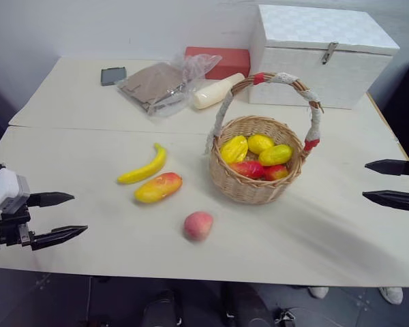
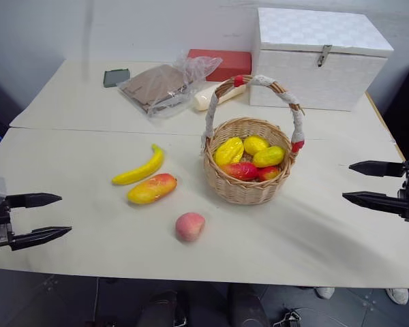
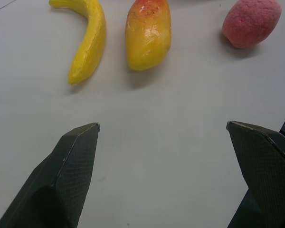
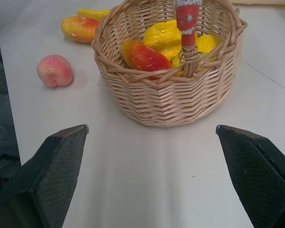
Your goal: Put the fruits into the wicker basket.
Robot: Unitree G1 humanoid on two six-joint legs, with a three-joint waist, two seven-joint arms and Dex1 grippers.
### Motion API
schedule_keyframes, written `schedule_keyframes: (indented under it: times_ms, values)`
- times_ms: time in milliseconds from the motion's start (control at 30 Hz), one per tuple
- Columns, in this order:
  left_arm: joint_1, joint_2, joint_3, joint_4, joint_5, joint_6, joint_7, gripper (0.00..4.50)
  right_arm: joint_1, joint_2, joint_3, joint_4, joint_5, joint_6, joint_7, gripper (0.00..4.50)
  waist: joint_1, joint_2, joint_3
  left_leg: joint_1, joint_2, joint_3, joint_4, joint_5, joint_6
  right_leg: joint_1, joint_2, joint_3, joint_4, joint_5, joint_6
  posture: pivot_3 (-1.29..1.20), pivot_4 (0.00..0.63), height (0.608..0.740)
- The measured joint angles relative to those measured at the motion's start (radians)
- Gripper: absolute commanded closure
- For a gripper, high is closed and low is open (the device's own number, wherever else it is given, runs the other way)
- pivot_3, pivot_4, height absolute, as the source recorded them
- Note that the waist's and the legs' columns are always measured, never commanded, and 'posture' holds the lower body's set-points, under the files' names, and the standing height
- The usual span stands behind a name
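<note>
The wicker basket [image 1: 257,178] stands right of the table's middle and holds several yellow and red fruits [image 1: 259,155]. Three fruits lie on the table to its left: a yellow banana [image 1: 144,167], an orange-yellow mango [image 1: 158,187] and a pinkish peach [image 1: 198,225] nearer the front edge. My left gripper [image 1: 63,216] hovers open at the front left, empty, well left of the mango. My right gripper [image 1: 382,181] stands open and empty at the right edge, pointing toward the basket. The left wrist view has the banana [image 3: 85,40], mango [image 3: 147,32] and peach [image 3: 251,22] beyond the open fingers.
A white woven box [image 1: 320,54] with a latch stands at the back right. Behind the basket lie a cream bottle [image 1: 217,91], a red box [image 1: 218,61], a plastic-wrapped brown packet [image 1: 160,85] and a small dark device [image 1: 113,75].
</note>
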Motion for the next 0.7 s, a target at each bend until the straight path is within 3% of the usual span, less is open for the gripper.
schedule_keyframes:
  times_ms: [700]
  values:
    - [-0.042,-0.001,-0.03,0.038,0.012,-0.047,0.04,0.0,0.005,0.009,0.0,-0.025,-0.01,-0.004,-0.02,0.05,0.001,0.0,0.0,0.0,0.0,0.0,0.0,0.0,0.0,0.0,0.0,0.0,0.0,0.0,0.0,0.0,0.15,0.74]
